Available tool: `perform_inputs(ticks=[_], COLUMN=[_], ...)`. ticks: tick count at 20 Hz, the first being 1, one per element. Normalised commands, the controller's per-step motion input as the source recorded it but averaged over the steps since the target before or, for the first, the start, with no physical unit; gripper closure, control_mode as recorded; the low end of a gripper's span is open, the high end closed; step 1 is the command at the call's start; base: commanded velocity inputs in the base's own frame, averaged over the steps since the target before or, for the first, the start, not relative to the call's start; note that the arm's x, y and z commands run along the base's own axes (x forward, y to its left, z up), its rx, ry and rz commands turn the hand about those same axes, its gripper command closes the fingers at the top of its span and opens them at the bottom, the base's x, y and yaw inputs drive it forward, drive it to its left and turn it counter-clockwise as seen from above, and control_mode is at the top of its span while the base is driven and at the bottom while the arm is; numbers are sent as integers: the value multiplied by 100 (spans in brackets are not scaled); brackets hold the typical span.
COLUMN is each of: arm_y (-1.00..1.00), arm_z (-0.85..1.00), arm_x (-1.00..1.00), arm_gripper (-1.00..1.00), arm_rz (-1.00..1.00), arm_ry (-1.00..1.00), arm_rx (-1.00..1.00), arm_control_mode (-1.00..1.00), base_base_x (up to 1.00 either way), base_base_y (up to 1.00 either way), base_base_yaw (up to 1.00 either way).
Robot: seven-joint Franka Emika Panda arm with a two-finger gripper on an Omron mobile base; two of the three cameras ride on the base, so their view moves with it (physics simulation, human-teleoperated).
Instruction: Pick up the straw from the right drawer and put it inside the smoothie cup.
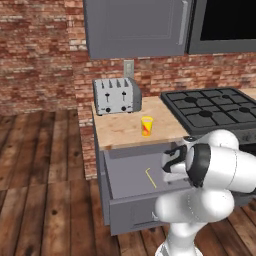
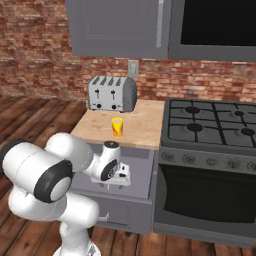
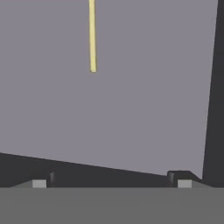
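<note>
The right drawer (image 1: 125, 172) stands pulled out under the wooden counter, and its grey floor (image 3: 131, 109) shows in the hand view. The straw (image 1: 150, 177), thin and pale yellow, lies on that floor; in the hand view the straw (image 3: 92, 35) runs down from the top edge. My gripper (image 1: 169, 164) hangs over the drawer's right part, just right of the straw and above it. Its jaws stand open and hold nothing, as the gripper (image 3: 111, 183) shows in the hand view. The smoothie cup (image 1: 146, 126) stands upright near the counter's front edge; the cup (image 2: 117, 127) is behind my hand.
A silver toaster (image 1: 117, 95) sits at the back of the counter. A black gas stove (image 1: 215, 107) adjoins the counter on the right, with its oven door (image 2: 205, 195) beside the drawer. A grey upper cabinet (image 1: 135, 27) hangs overhead. Wooden floor lies to the left.
</note>
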Motion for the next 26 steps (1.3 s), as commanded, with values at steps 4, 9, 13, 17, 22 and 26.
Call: perform_inputs(ticks=[4,9,13,17,22,26], arm_y=[22,25,20,5,12,14], arm_z=[25,9,0,-2,-17,-28], arm_x=[27,31,16,11,9,8], arm_gripper=[-100,-100,-100,-100,-100,-100], arm_rz=[5,3,1,0,0,0], arm_ry=[0,0,-3,-6,-8,-7], arm_rx=[0,0,0,0,0,0], arm_control_mode=[-100,-100,-100,-100,-100,-100], base_base_x=[0,0,0,0,0,0], base_base_y=[0,0,0,0,0,0], base_base_yaw=[0,0,0,0,0,0])
